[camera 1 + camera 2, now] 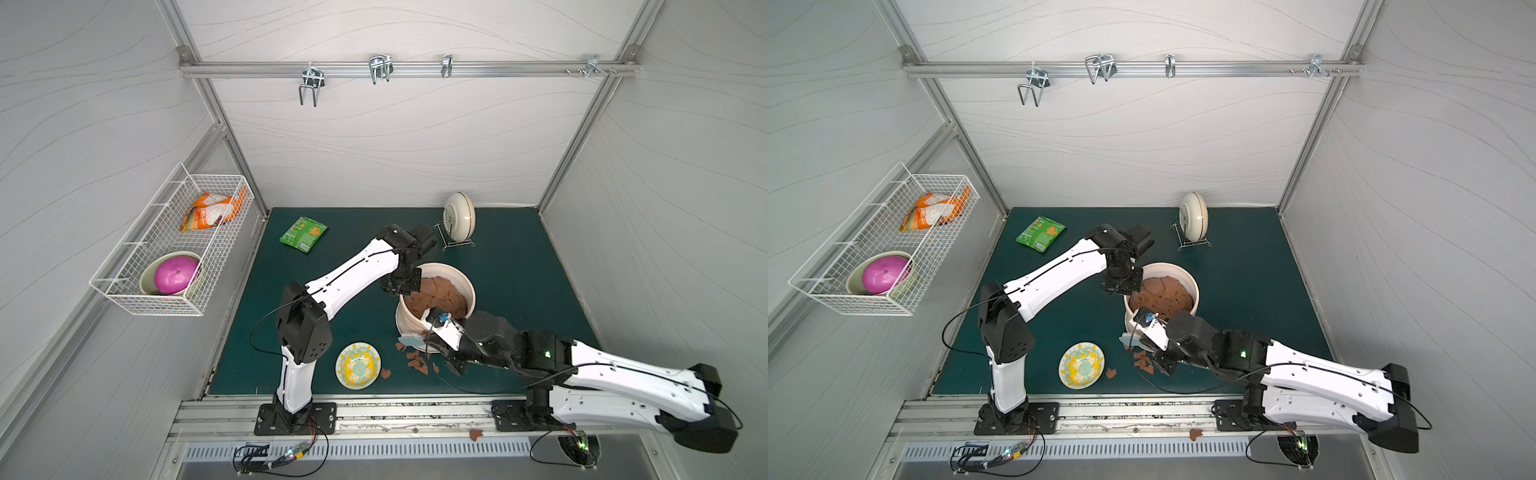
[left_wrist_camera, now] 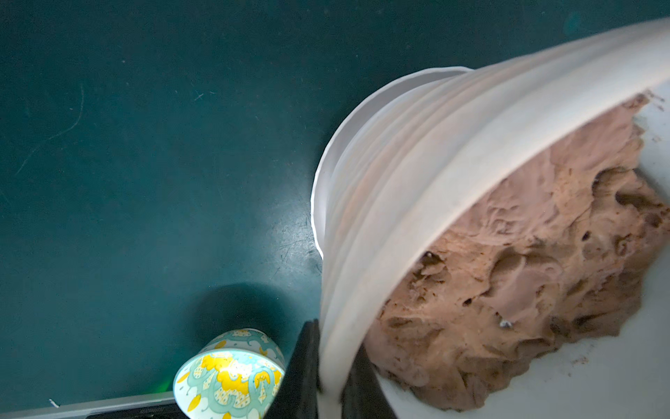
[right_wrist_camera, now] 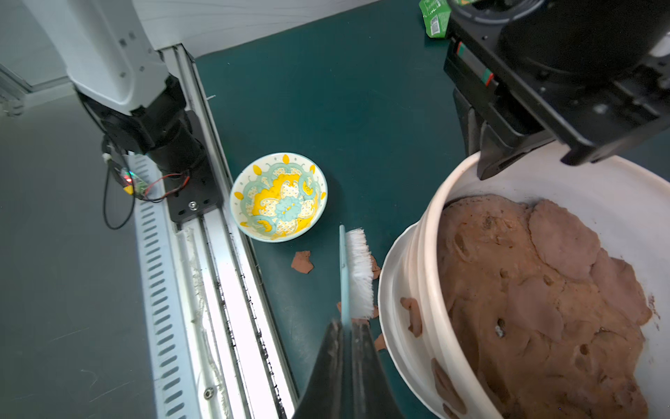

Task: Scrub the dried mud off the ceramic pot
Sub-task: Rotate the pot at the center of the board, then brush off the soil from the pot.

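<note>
Where the green bench [image 1: 519,266] covers the cell floor, the cream ceramic pot [image 1: 467,282] stands about mid-bench, a bit right of centre, in both top views. The left pincer [image 2: 331,373] is clamped on the pot's rim on its left side, one finger outside the ribbed wall and one inside. Lumpy brown soil [image 3: 544,308] fills the pot.

A yellow patterned bowl [image 3: 279,197] sits flat on the bench toward the front rail [image 3: 232,290], near the pot but apart from it.

The right pincer [image 3: 346,332] is closed tight on the pale blue handle of a brush [image 3: 359,272]. Its white bristles are turned toward the pot's saucer base and just beside it; whether they touch cannot be told.

Dried mud [image 3: 302,262] lies as reddish-brown flakes on the bench between bowl and pot, around the brush. More patches are stuck on the pot's outer wall above the saucer, seen in the right wrist view. A stray flake [image 1: 476,434] lies on the front rail.
</note>
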Motion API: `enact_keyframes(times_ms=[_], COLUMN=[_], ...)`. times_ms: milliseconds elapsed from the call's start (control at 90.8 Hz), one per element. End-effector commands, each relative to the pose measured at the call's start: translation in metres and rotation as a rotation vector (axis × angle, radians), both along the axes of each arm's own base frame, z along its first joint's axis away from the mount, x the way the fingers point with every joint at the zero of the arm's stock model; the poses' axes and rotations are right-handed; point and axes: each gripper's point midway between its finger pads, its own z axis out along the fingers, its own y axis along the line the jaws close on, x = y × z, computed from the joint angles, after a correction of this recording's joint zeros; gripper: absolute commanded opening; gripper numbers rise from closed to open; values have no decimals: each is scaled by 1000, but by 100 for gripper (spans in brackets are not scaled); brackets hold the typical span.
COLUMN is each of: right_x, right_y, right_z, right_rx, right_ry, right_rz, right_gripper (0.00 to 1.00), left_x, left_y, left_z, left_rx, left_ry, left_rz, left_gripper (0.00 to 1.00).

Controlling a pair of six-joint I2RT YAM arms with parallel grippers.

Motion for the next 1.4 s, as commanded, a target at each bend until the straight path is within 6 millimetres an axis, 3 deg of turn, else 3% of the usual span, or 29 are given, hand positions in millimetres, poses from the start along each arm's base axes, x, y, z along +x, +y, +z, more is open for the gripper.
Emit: enact_keyframes(times_ms=[0, 209, 484, 638, 859, 947, 1079, 1189, 1387], right_x=[22, 37, 21, -2, -25, -20, 5, 21, 34], right_y=[4, -17, -45, -39, -18, -16, -16, -18, -33], right_z=[6, -15, -22, -12, 19, 25, 23, 13, -5], right_rx=[-30, -161, -161, -69, 89, 98, 51, -28, -138], right_ry=[-65, -86, -16, 53, 95, 74, 2, -41, -68], right_rz=[-61, -167, -179, -71, 84, 75, -28, -94, -174], right_gripper=[0, 0, 0, 0, 0, 0, 0, 0, 0], left_x=[26, 28, 31, 29, 31, 31, 31, 30, 31], left_y=[-15, -12, -11, -15, -17, -15, -14, -14, -12], left_z=[-5, -4, -5, -5, -4, -5, -5, -8, -9], left_rx=[-23, -1, 17, -1, -6, 5, 12, 10, 22], left_ry=[-78, -93, -109, -103, -118, -119, -117, -107, -107], left_rz=[-66, -90, -150, -202, -245, -257, -266, -268, -279], left_gripper=[11, 11, 11, 12, 13, 13, 13, 13, 13])
